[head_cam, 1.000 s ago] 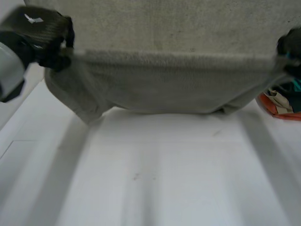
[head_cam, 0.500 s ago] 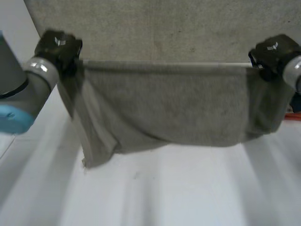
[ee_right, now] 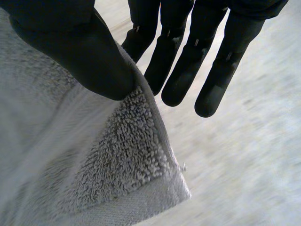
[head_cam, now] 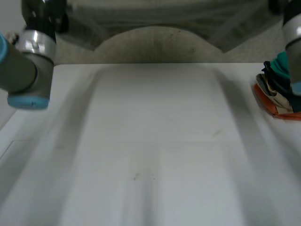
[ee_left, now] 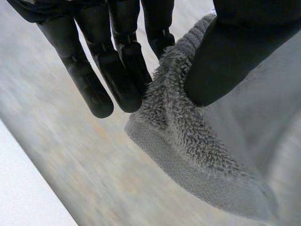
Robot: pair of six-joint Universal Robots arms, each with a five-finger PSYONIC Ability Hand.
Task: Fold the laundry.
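Grey towel (ee_left: pixel 188 136) higher than before, clear of the counter (head_cam: pixel 155 150) — left hand (ee_left: pixel 120 70) and right hand (ee_right: pixel 183 66) each pinching a corner with fingers and thumb

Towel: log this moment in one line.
left hand: pinches towel corner | right hand: pinches other corner | towel: stretched between hands, clear of table | clothes pile: table's right edge

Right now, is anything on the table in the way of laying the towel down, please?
Nothing visible does. The left hand and right hand pinch the towel's corners near the table's far edge; a pile of clothes lies at its right edge.
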